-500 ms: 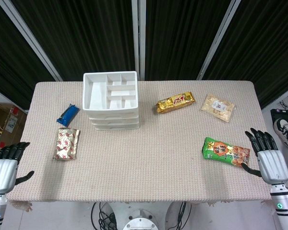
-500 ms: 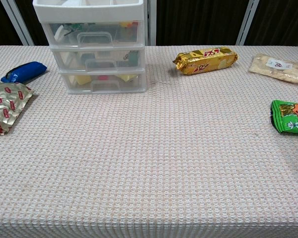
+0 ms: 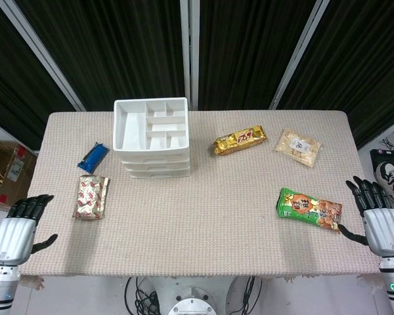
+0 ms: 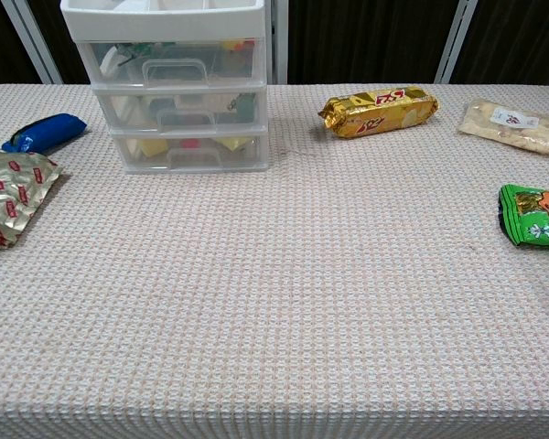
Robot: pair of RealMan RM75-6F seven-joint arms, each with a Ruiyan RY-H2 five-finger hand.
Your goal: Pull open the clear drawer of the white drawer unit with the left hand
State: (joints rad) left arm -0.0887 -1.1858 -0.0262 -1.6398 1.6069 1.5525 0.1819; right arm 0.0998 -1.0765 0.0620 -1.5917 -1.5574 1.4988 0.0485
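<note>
Three clear drawers [image 4: 176, 108] closed in white drawer unit [image 3: 151, 136] | left hand [image 3: 21, 231] empty, fingers spread, near-left worktop [image 3: 203, 223] edge | right hand [image 3: 379, 220] empty, spread

We see the white drawer unit [image 3: 152, 137] standing upright at the table's far left-centre. Its three clear drawers [image 4: 177, 66] sit fully closed

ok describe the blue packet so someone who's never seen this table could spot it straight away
Start at the white drawer unit at the back of the table. On its left-arm side lie two packets; the blue packet is the smaller one, nearer the unit and further back. Its neighbour, the silver packet with red print, is wider; the blue one is slim, plain dark blue and set at a slant.
</note>
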